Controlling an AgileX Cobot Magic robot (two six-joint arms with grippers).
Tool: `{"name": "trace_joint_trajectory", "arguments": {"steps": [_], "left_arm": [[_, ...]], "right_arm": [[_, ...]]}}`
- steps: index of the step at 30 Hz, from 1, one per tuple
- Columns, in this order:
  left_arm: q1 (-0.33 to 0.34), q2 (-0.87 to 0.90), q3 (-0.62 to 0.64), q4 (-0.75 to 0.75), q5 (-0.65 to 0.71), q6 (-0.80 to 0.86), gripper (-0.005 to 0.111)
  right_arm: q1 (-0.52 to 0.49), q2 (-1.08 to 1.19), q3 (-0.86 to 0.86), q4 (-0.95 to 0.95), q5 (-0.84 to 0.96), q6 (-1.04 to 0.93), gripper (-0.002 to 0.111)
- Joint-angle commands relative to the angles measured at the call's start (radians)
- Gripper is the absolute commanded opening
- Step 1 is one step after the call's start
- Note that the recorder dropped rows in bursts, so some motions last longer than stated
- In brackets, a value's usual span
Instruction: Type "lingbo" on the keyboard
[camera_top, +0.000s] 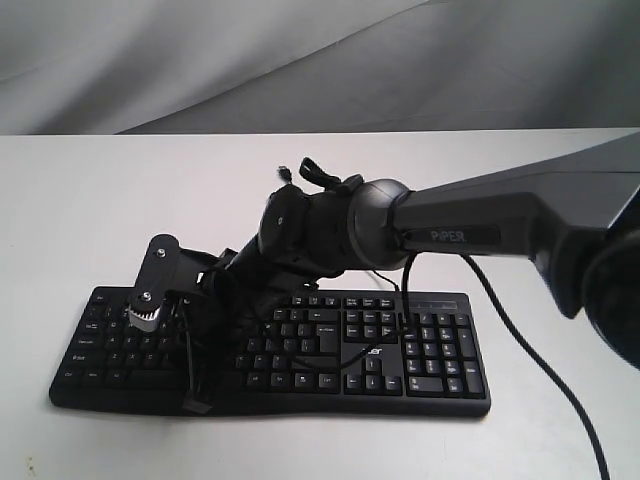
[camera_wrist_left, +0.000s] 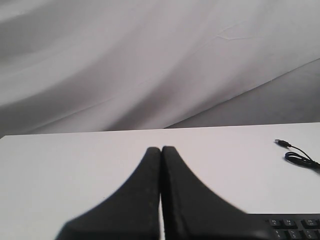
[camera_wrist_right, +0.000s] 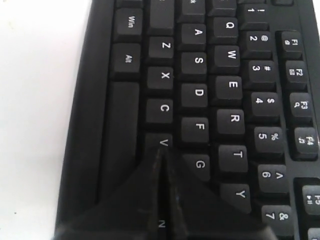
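Note:
The black keyboard lies on the white table, its legends facing the front edge. My right arm reaches across from the right, and its gripper points down over the left half of the keys. In the right wrist view the gripper is shut with nothing in it. Its tips sit just past the V key, covering the key between V and N. The left gripper is shut and empty above bare table, with a keyboard corner beside it. I cannot see it in the exterior view.
The keyboard's thin USB cable and plug lie loose on the table behind the keyboard, and the plug shows behind the right arm. Black arm cables hang over the keys. A grey cloth backdrop stands behind the table.

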Motion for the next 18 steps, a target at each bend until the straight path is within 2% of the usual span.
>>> {"name": "trace_joint_trajectory", "arguments": {"steps": [1, 8, 14, 18], "left_arm": [[-0.007, -0.005, 0.005, 0.0, -0.009, -0.002, 0.001], [-0.007, -0.005, 0.005, 0.0, -0.009, -0.002, 0.001], [-0.007, -0.005, 0.005, 0.0, -0.009, -0.002, 0.001], [-0.007, -0.005, 0.005, 0.0, -0.009, -0.002, 0.001]], "right_arm": [[0.0, -0.01, 0.007, -0.019, -0.003, 0.0, 0.0], [-0.023, -0.097, 0.018, -0.119, 0.005, 0.075, 0.0], [-0.09, -0.175, 0.138, -0.114, -0.066, 0.039, 0.0], [-0.11, -0.182, 0.153, -0.063, -0.069, 0.025, 0.0]]}}
